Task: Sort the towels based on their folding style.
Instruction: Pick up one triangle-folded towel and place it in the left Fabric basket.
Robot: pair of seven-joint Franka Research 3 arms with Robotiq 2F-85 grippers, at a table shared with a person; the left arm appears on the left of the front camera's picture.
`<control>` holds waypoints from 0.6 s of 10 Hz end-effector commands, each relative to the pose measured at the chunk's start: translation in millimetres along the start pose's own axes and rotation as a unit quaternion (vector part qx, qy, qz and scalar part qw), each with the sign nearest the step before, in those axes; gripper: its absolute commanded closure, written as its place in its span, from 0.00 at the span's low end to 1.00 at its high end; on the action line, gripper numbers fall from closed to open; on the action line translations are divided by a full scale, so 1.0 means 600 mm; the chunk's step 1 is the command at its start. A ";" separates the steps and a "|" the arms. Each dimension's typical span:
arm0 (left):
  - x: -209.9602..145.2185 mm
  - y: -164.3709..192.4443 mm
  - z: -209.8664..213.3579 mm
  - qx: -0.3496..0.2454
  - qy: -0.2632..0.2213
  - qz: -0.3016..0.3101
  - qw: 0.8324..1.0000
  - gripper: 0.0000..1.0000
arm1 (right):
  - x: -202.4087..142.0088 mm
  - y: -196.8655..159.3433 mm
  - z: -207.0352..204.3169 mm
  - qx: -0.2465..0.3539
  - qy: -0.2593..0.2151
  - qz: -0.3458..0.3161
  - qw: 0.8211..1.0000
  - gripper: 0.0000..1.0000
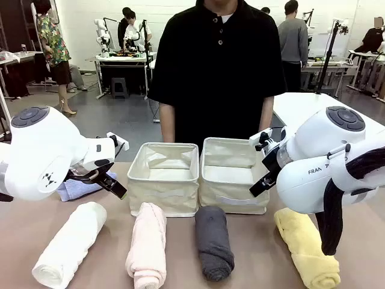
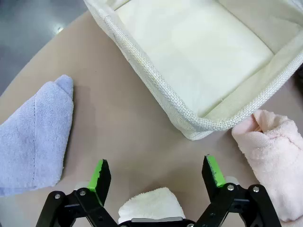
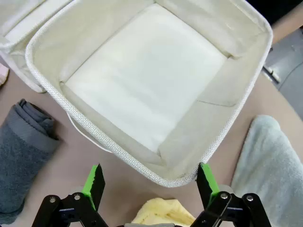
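The left gripper [image 2: 158, 172] is held spread over the white roll [image 1: 69, 244], and the right gripper [image 3: 151, 177] likewise over the yellow roll [image 1: 307, 248] (nothing is gripped). The pink roll [image 1: 147, 244] and grey roll [image 1: 213, 241] are laid before the baskets [image 1: 163, 146]. The blue cone [image 2: 33, 132] and teal cone [image 3: 270, 165] are set beside the baskets.

**Shared lab hall**

Beyond the brown table [image 1: 117, 253], a grey floor [image 1: 129, 120] stretches through a wide, white-walled room. White workbenches [image 1: 123, 58] carry equipment, a black camera stand [image 1: 329, 54] rises beside one, and people [image 1: 293, 39] stand working.
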State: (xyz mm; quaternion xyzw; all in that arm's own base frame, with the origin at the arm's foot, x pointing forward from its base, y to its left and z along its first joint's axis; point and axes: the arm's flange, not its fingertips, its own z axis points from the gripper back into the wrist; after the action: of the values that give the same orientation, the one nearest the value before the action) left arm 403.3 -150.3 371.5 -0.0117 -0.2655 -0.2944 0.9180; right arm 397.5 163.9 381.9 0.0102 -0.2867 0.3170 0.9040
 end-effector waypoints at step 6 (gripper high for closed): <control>0.000 0.000 0.000 0.000 0.000 0.000 1.000 0.00 | 0.000 0.000 0.000 0.000 0.000 0.000 1.000 0.00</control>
State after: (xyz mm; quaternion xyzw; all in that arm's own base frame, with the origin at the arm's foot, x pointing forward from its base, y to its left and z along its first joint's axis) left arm 403.2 -150.3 371.5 -0.0118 -0.2655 -0.2944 0.9180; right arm 397.6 163.8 382.0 0.0101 -0.2868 0.3169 0.9040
